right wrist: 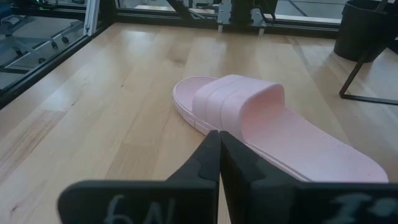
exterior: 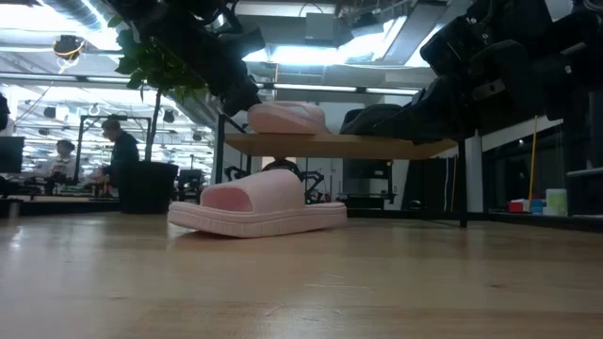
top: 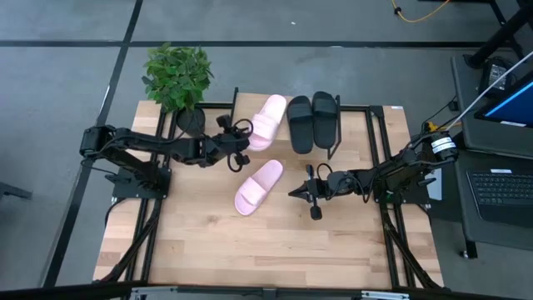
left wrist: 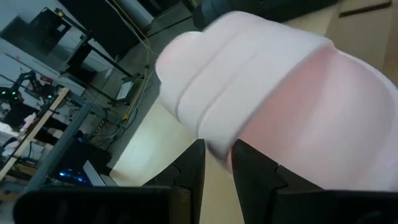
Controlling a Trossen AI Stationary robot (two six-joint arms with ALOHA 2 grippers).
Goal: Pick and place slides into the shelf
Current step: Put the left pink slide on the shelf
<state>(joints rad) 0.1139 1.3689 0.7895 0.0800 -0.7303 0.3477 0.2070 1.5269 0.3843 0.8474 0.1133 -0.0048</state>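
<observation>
The left hand (left wrist: 217,163) pinches the rim of a pink slide (left wrist: 273,106).

Dark cabled arms, black end effectors

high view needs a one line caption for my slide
Left tool at a pink slide on the shelf beside two black slides; another pink slide lies on the table.

High view: overhead, straight down, whole light wood plank tabletop (top: 250,250) and both arms in frame. Low view: at tabletop height, level, facing the room behind. It shares the light pink open-toe slide sandal lying on the tabletop (top: 258,186) (exterior: 256,209) with the high and right wrist (right wrist: 273,124) views. Left wrist view: very close, partly filled by a second light pink slide sandal (left wrist: 280,106). Right wrist view: low, near the boards.
</observation>
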